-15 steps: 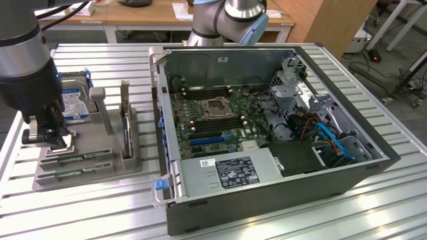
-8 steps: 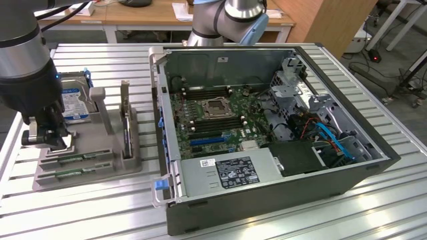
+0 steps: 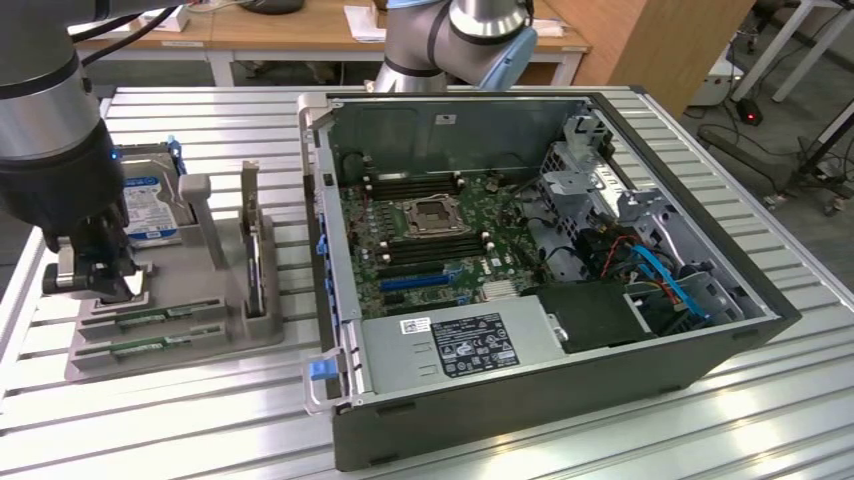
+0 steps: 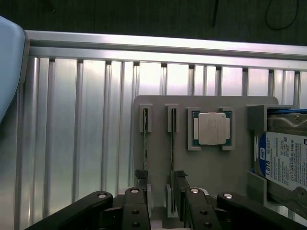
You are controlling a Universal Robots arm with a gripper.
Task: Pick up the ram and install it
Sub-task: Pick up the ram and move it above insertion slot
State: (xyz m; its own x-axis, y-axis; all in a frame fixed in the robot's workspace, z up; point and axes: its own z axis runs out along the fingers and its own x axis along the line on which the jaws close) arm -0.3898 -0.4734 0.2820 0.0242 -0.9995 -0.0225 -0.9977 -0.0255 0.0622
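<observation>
Two sticks wait on edge in the grey tray [image 3: 254, 322] on the slatted table [image 3: 200, 425] at the exterior view's left: the inner ram [image 3: 171, 318], on the side of the hard drive [image 3: 150, 212], and the outer ram [image 3: 158, 346], closer to the table's edge. Both long axes run along the tray, across that view. The gripper [image 3: 94, 285] hangs low over the tray's end at that view's left, so the sticks stretch away from it toward the open computer case [image 3: 534, 405], where the motherboard [image 3: 427, 232] lies bare. In the wrist view the gripper [image 4: 159, 176] has its jaws spread, holding nothing. The inner ram [image 4: 172, 143] and outer ram [image 4: 145, 143] each show as a thin line running lengthways away from the fingertips [image 4: 180, 178], so the jaws open across the boards' thin faces. The inner ram's near end seems to lie between the fingers, while the outer one lines up with the other finger; I cannot tell more exactly. Beyond the inner stick sit the processor [image 4: 211, 128] and hard drive [image 4: 283, 160].
</observation>
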